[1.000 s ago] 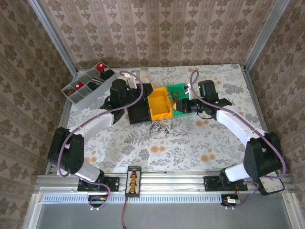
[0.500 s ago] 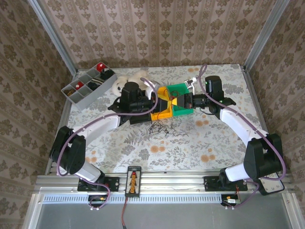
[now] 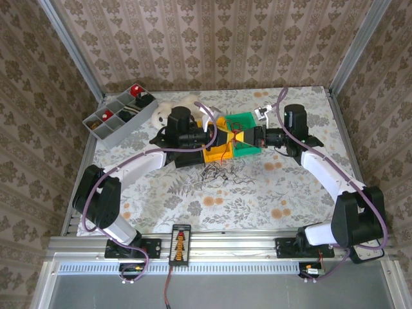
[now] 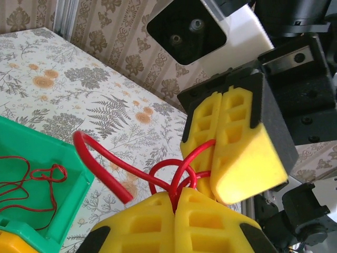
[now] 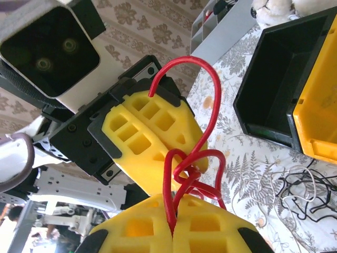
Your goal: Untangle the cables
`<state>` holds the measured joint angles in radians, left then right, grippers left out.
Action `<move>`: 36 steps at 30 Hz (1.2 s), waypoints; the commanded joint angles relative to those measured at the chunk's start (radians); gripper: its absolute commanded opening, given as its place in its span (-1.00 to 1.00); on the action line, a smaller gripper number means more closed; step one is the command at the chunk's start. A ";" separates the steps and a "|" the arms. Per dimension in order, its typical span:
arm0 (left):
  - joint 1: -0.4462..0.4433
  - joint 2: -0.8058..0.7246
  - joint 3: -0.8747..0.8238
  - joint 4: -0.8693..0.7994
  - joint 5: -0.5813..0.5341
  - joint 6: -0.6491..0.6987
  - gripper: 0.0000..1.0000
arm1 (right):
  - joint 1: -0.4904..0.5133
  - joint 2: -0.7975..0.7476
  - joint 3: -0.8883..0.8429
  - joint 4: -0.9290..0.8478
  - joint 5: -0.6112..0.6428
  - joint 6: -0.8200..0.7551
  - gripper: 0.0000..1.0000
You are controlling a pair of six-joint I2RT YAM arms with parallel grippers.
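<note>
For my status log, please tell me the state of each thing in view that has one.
left jaws, shut on the red cable
right jaws, shut on the same red cable
red cable, looped, held between both jaws
green bin, open, thin red wire inside
black bin, open, looks empty
black and white wires, bunched loose on the table

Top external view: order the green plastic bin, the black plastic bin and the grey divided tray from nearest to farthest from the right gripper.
1. Green plastic bin, right at the right gripper.
2. Black plastic bin, left of centre.
3. Grey divided tray, far-left corner.
</note>
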<state>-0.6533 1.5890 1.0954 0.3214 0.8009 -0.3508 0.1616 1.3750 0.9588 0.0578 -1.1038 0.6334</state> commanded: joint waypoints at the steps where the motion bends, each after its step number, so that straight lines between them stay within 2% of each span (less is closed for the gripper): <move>1: 0.002 -0.022 -0.011 0.000 0.059 -0.001 -1.00 | -0.051 -0.023 -0.028 0.126 0.044 0.085 -0.91; 4: 0.015 -0.040 -0.035 0.045 0.091 -0.030 -1.00 | -0.082 -0.023 -0.044 0.092 0.110 0.084 -0.91; 9: 0.054 -0.051 -0.079 0.207 0.183 -0.153 -1.00 | -0.121 -0.039 -0.074 -0.026 0.280 0.037 -0.94; 12: 0.056 -0.049 -0.067 0.188 0.207 -0.147 -1.00 | -0.125 -0.050 -0.077 -0.082 0.347 -0.007 -0.94; 16: 0.029 -0.040 -0.038 0.090 0.146 -0.062 -1.00 | -0.119 -0.060 -0.092 -0.041 0.298 -0.003 -0.92; 17: 0.020 -0.035 -0.029 0.062 0.123 -0.032 -0.93 | -0.117 -0.062 -0.094 -0.026 0.280 0.003 -0.91; 20: -0.008 -0.018 -0.001 0.002 0.067 0.033 -0.52 | -0.109 -0.064 -0.102 0.041 0.206 0.035 -0.91; 23: -0.024 0.014 0.029 0.012 0.058 0.041 -0.17 | -0.087 -0.064 -0.091 0.058 0.142 0.035 -0.91; 25: -0.029 0.036 0.047 0.032 0.061 0.030 -0.07 | -0.068 -0.062 -0.080 0.047 0.114 0.022 -0.91; 30: -0.037 0.068 0.090 0.031 0.066 0.037 -0.05 | -0.038 -0.066 -0.066 0.042 0.070 0.006 -0.91; 36: -0.039 0.078 0.106 -0.047 0.057 0.088 -0.07 | -0.034 -0.078 -0.058 0.064 0.038 0.021 -0.91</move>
<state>-0.6868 1.6615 1.1679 0.3149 0.8631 -0.3157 0.1253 1.3285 0.8703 0.0761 -1.0084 0.6586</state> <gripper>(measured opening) 0.468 0.049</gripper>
